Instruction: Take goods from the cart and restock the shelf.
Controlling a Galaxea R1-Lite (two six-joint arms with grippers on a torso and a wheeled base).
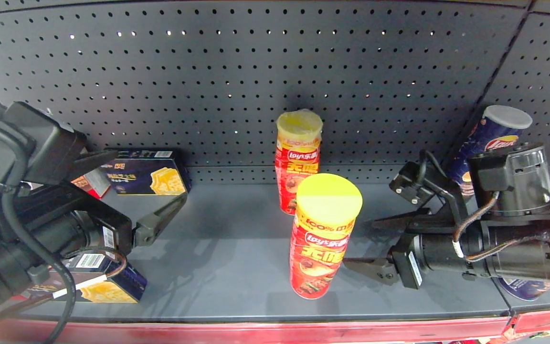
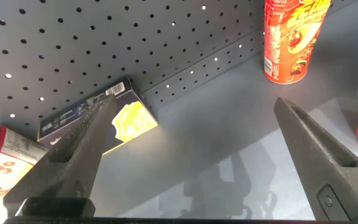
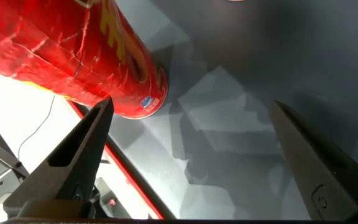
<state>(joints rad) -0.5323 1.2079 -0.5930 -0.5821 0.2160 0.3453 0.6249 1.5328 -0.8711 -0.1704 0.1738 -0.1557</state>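
Two red chip cans with yellow lids stand upright on the grey shelf [image 1: 227, 258]. The front can [image 1: 323, 239] is near the shelf's edge and the rear can [image 1: 298, 160] is by the pegboard. My right gripper [image 1: 361, 242] is open just to the right of the front can, level with its lower half, with nothing between its fingers. The right wrist view has this can [image 3: 73, 56] beside the open right gripper [image 3: 192, 106], outside the gap. My left gripper [image 1: 150, 174] is open at the shelf's left, in front of a dark blue box [image 1: 146, 172], holding nothing. The left wrist view shows that box [image 2: 104, 121], the open left gripper [image 2: 194, 104] and the rear can [image 2: 291, 40].
A second dark blue box [image 1: 105, 289] lies at the front left under my left arm. A red box [image 1: 89, 184] sits behind it. A blue can [image 1: 492, 136] stands at the back right. The shelf's red front lip [image 1: 256, 332] runs along the bottom. Bare shelf lies between the boxes and the cans.
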